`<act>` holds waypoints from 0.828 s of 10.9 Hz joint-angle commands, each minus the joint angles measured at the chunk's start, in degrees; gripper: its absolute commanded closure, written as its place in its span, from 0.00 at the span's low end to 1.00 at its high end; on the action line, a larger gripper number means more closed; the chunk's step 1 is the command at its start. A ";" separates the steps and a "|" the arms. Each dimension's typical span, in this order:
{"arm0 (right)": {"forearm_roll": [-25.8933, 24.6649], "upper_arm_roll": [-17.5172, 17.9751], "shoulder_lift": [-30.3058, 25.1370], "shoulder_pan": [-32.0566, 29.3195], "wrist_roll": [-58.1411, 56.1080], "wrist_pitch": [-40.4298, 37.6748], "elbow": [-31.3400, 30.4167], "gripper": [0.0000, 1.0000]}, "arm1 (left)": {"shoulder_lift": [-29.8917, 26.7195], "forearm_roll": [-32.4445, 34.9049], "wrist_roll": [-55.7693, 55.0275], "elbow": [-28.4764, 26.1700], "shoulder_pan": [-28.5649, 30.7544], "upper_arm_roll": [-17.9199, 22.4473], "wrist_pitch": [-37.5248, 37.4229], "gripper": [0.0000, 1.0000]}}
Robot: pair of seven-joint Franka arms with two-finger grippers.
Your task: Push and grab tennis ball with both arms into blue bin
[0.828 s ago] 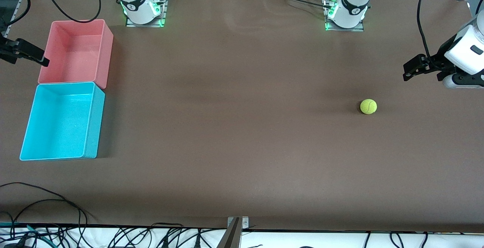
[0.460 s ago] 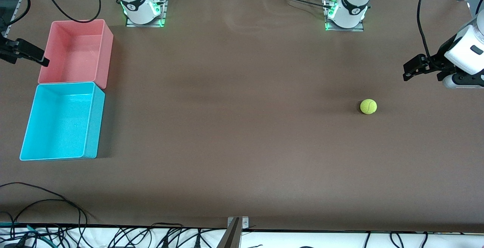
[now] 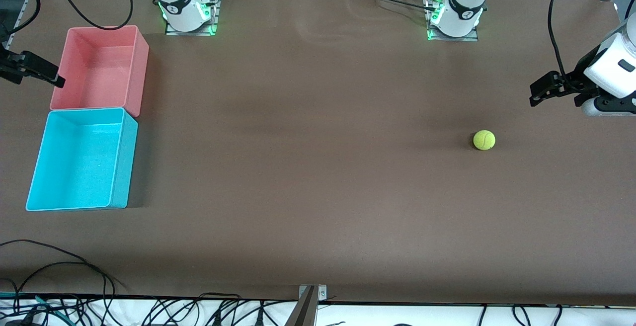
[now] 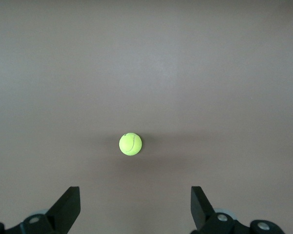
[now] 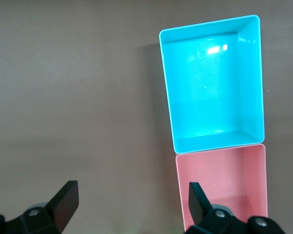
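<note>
Tennis ball (image 3: 484, 140) lies on the bare brown table (image 3: 318, 177) toward the left arm's end, well apart from both bins; nothing touches it. In the left wrist view the ball (image 4: 130, 144) sits on the table ahead of the two spread fingers (image 4: 68, 207).

Left gripper (image 3: 544, 90) hangs in the air at the left arm's end of the table, apart from the ball, jaws wide open, holding nothing.

Right gripper (image 3: 37, 71) hangs in the air at the right arm's end, just beside the pink bin (image 3: 141, 60), jaws also wide open and empty. Right wrist view shows its fingers (image 5: 66, 200) spread.

Blue bin (image 3: 124, 167) stands at the right arm's end, nearer the front camera than the pink bin, the two short walls touching. Both bins look empty (image 5: 168, 97), (image 5: 180, 195)
</note>
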 commanded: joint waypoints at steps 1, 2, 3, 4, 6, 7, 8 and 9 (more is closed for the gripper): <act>-0.24 0.01 0.29 -0.02 0.86 -0.51 0.97 0.00 | 0.40 1.04 -0.47 1.28 0.17 -0.25 -1.20 0.00; -0.15 0.01 0.29 -0.02 0.77 -0.25 0.97 0.00 | 0.40 1.04 -0.47 1.28 0.17 -0.25 -1.20 0.00; -0.50 0.10 0.29 -0.02 0.77 -0.51 0.97 0.00 | 0.40 1.04 -0.47 1.28 0.17 -0.25 -1.20 0.00; -0.33 0.10 0.29 -0.02 0.68 -0.25 0.97 0.00 | 0.40 1.04 -0.47 1.28 0.17 -0.25 -1.20 0.00; -0.41 0.10 0.38 -0.02 0.68 -0.16 0.97 0.00 | 0.40 0.95 -0.47 1.28 0.17 -0.25 -1.20 0.00; -0.41 0.10 0.38 -0.02 0.68 -0.07 1.15 0.00 | 0.40 0.95 -0.12 1.28 0.25 -0.25 -1.20 0.00; -0.33 0.10 0.38 -0.02 0.59 -0.16 0.97 0.00 | 0.40 0.95 0.06 1.28 0.25 -0.16 -1.20 0.00; -0.33 0.10 0.38 -0.02 0.68 -0.07 0.97 0.00 | 0.40 0.95 0.15 1.28 0.25 -0.16 -1.20 0.00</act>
